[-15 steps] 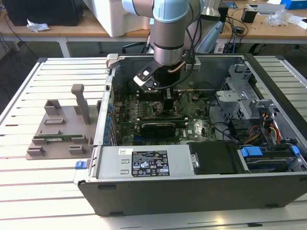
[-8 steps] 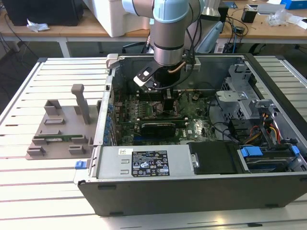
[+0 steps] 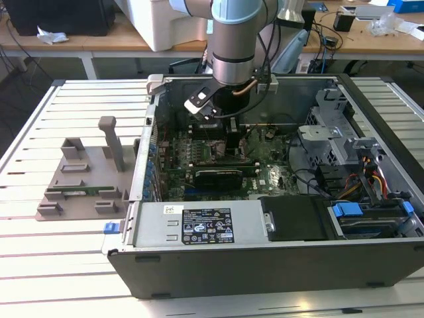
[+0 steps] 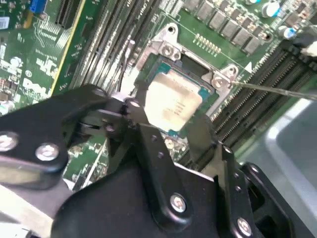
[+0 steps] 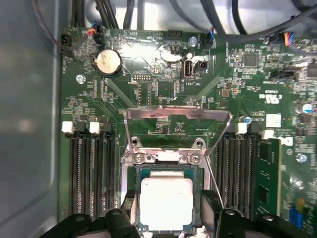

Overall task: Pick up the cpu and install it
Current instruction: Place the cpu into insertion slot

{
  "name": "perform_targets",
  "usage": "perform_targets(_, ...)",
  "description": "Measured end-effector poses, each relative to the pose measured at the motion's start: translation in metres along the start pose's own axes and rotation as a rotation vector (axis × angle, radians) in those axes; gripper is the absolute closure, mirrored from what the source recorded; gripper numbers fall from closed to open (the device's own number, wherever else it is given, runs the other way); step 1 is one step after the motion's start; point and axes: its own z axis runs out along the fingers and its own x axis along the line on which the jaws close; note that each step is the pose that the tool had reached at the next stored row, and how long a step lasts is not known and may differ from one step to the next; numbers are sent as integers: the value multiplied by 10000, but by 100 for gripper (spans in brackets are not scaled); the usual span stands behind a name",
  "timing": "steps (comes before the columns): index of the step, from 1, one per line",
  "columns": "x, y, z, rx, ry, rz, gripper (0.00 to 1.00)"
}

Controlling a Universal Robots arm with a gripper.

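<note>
Single arm [image 3: 233,40] reaching straight down, wrist vertical, black tool [image 4: 166,124] pointing downward, held low

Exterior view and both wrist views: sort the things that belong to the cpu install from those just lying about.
Job: metal socket frame, plate raised; small square silvery-topped cpu inside it; black gripper over both.
Lying about: grey plastic tray on the table; long green memory stick in its slot; round silver coin battery.
</note>
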Motion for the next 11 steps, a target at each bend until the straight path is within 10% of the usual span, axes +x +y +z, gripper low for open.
perform_targets(6,2,-63,-1,0,-1,1,82)
perform_targets(11,3,-68,62,39,-13,-2,89)
